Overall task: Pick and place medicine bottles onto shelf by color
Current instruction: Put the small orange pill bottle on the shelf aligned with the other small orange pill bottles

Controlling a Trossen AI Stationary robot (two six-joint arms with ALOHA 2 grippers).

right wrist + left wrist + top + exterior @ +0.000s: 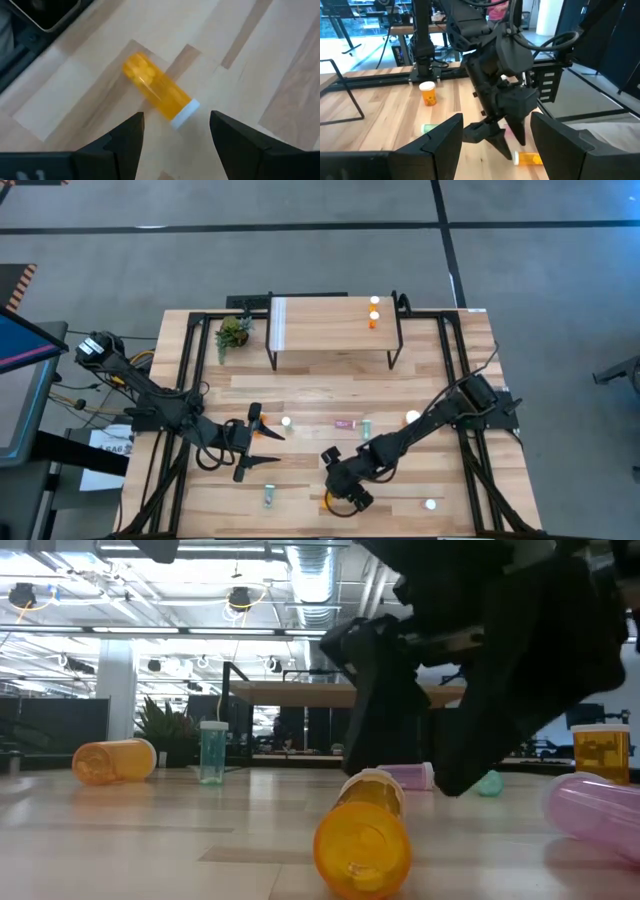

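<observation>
Pink bottle (600, 815) (lying down) cut off by the low view's edge.

Roughly nine medicine bottles (345, 423), one shelf (330, 325), one plant (233, 332), two arms.

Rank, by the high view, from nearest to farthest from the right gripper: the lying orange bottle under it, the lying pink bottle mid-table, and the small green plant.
1. Lying orange bottle with white cap, right beside the open right gripper at the table's near edge.
2. Lying pink bottle, mid-table, toward the shelf.
3. Small green plant, far side, left of the shelf.
</observation>
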